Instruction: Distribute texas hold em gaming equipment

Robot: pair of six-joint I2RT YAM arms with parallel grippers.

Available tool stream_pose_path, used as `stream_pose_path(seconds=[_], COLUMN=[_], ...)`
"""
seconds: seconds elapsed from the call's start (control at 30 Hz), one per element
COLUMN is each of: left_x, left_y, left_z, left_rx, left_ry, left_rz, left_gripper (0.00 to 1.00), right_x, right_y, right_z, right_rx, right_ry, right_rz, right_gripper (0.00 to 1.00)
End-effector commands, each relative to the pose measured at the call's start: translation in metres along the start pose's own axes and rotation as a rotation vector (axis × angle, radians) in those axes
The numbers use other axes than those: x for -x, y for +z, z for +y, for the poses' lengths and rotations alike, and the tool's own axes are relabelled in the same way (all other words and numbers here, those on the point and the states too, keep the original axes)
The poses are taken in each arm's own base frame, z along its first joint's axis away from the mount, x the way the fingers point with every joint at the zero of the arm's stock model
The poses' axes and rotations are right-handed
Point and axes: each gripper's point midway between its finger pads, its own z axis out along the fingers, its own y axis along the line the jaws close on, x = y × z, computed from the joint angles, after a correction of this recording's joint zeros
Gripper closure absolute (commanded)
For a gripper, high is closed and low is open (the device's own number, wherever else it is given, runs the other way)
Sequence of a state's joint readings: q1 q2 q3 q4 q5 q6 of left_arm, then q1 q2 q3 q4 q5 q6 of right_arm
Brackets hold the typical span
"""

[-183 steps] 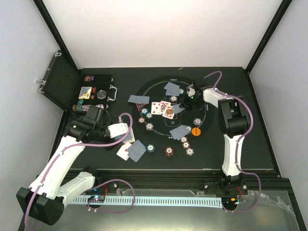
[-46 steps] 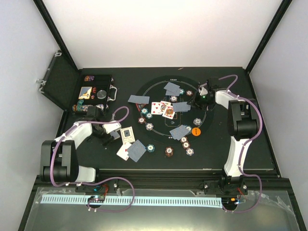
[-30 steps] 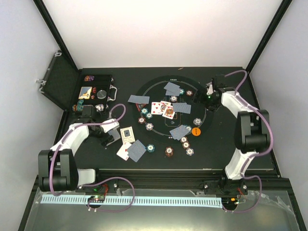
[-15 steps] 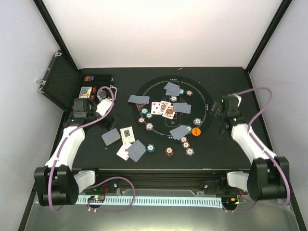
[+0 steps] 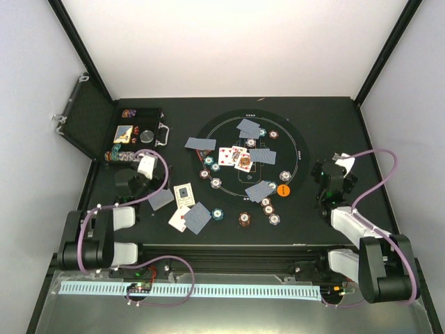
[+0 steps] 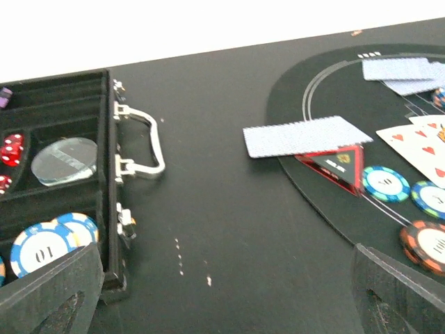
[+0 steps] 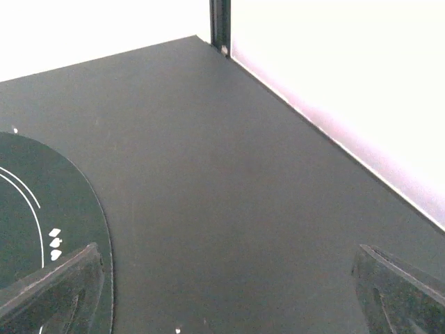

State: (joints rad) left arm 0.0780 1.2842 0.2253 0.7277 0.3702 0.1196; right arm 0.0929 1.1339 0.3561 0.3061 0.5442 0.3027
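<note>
Blue-backed cards [image 5: 249, 127], face-up cards [image 5: 235, 157], striped chips [image 5: 218, 214] and an orange button [image 5: 284, 189] lie on and around the round black mat [image 5: 233, 196]. Left of the mat, a blue-backed card [image 5: 160, 200] rests flat beside a face-up card [image 5: 183, 193]. My left gripper [image 5: 144, 165] hangs open and empty near the case; in its wrist view its fingers [image 6: 49, 292] frame bare table, with a blue-backed card [image 6: 306, 135] and a teal chip [image 6: 386, 182] ahead. My right gripper [image 5: 332, 170] is open and empty right of the mat, over bare table [image 7: 222, 229].
The black hinged case [image 5: 139, 132] lies open at the back left, its metal handle [image 6: 146, 142] facing the mat and chips [image 6: 42, 243] inside. The right wall [image 7: 348, 83] and a black corner post [image 7: 220, 24] bound the table.
My left gripper opened and left a blue-backed card on the table left of the mat. Both arms then drew back toward the near edge, the right one leaving the mat.
</note>
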Motion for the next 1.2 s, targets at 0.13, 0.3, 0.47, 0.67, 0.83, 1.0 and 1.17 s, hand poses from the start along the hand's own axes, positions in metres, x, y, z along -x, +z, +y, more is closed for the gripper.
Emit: stream_pose_path(seconds=[0.13, 0.3, 0.47, 0.67, 0.83, 1.0, 1.17], left_x=[0.056, 0.055, 0.056, 0.053, 0.053, 0.052, 0.052], left_y=[-0.006, -0.027, 0.011, 0.009, 0.016, 0.016, 0.016], left_z=[0.016, 0.02, 0.042, 0.036, 0.038, 0.038, 0.038], left_rx=[0.168, 0.27, 0.319, 0.304, 0.287, 0.288, 0.288], left_ry=[0.064, 0.049, -0.007, 0.021, 0.013, 0.012, 0.012], left_rz=[-0.27, -0.336, -0.184, -0.192, -0.153, -0.151, -0.151], left_gripper=[0.01, 0.01, 0.01, 0.01, 0.01, 0.01, 0.01], right_x=[0.055, 0.042, 0.04, 0.039, 0.04, 0.04, 0.04], right_y=[0.002, 0.005, 0.008, 0.008, 0.007, 0.007, 0.009], right_z=[0.024, 0.053, 0.052, 0.053, 0.054, 0.053, 0.054], right_rx=[0.101, 0.26, 0.283, 0.286, 0.291, 0.29, 0.291], right_ry=[-0.002, -0.093, -0.085, -0.089, -0.09, -0.09, -0.092], right_rz=[-0.303, -0.315, -0.327, -0.315, -0.313, -0.315, -0.311], right_gripper=[0.0, 0.0, 0.0, 0.0, 0.0, 0.0, 0.0])
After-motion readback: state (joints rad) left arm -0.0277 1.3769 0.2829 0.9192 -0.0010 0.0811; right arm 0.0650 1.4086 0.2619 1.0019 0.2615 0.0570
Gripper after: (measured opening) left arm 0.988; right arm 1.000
